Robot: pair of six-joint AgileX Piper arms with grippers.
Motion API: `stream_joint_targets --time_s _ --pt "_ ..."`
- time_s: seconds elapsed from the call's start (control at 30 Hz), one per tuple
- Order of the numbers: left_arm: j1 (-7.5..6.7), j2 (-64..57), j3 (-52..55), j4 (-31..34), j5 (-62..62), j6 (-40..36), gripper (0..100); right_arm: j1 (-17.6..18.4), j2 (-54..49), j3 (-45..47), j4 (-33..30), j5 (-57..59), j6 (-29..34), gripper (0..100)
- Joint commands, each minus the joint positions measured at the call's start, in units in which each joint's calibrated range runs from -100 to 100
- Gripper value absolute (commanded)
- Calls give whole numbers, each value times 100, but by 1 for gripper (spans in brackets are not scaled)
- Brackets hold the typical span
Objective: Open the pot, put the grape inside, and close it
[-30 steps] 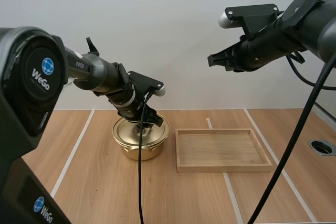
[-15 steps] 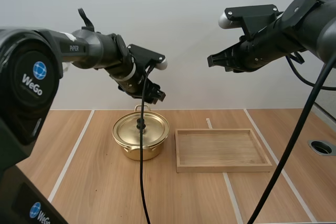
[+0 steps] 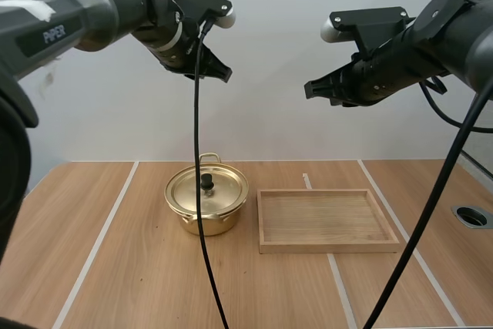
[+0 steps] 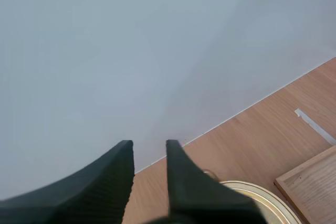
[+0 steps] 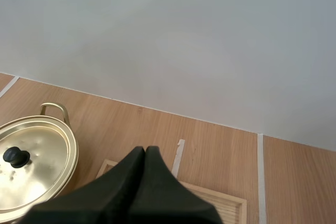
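While the lidded pot (image 3: 223, 217) sits on the counter (image 3: 139, 267) just beside the wooden tray (image 3: 327, 247), it lies well below the released left end effector (image 3: 219, 73), which looks nearer to it than the clenched right end effector (image 3: 310, 88) above the tray.

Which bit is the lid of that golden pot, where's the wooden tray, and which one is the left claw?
lid (image 3: 207, 181): high view, on its black knob.
wooden tray (image 3: 330, 246): high view, on its near wall.
left gripper (image 3: 223, 75): high view, at its fingertips, raised well above the pot.

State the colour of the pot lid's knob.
Black; the knob shows best in the right wrist view.
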Motion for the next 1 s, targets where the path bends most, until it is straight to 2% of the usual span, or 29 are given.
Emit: stream_joint_targets --time_s 0.0,0.33,0.6,0.67,0.8,0.97 --pt "-3 -213 -47 36 0 -69 0 -20 -74 -4 56 13 86 0" --pt "-3 -1013 -47 36 195 -69 0 -20 -74 -4 56 64 199 0" --pt "-3 -1809 -47 -44 633 -205 0 5 -74 -4 538 101 430 0" --pt "6 -1993 19 84 472 -768 0 28 -74 -4 546 101 395 0" --pt "6 -2425 454 901 -855 -2151 0 90 -318 58 527 -332 415 0" --pt "6 -2897 1239 1694 -1260 -2946 0 331 -953 391 470 -1117 415 0"
